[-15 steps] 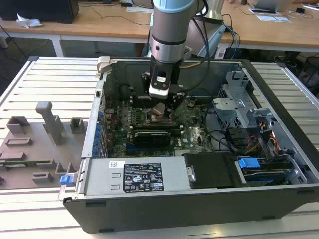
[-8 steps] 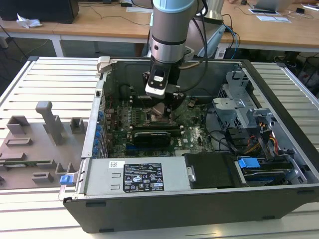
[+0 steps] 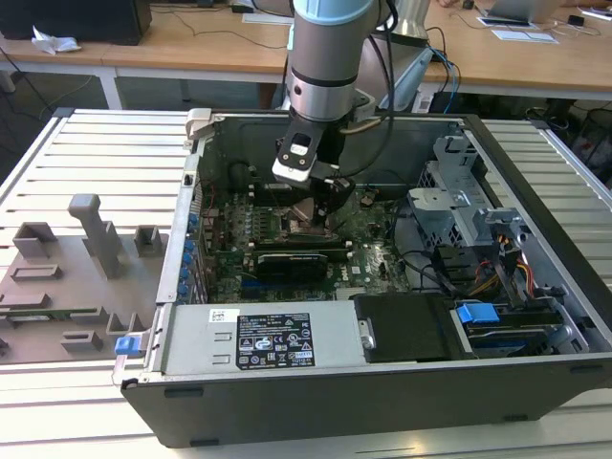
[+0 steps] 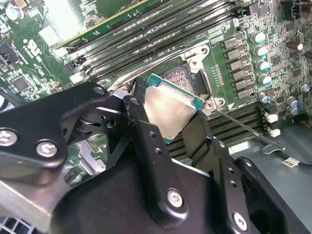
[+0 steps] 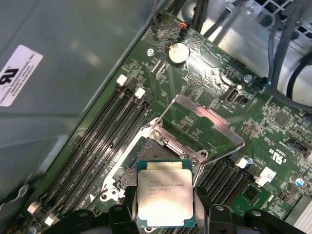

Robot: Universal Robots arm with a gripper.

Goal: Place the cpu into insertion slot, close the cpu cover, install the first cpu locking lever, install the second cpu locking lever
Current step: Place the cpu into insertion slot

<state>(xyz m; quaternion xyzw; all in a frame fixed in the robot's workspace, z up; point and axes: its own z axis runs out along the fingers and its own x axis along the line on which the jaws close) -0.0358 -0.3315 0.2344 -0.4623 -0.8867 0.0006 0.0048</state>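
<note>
Black tool (image 5: 165, 210) clamps the cpu (image 5: 165, 195), print partly readable, over the insertion slot (image 4: 181, 76).

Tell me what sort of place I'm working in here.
Probably a lab or office workshop: an open computer case sits on a slatted metal bench, wooden desks with papers stand behind, and the claw holds the cpu.

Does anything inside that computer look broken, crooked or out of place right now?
Nothing looks damaged. The small square silvery-grey chip sits clamped in the black gripper over the dark square socket, not seated, and the thin silvery metal frame cover beside it stands open.
</note>
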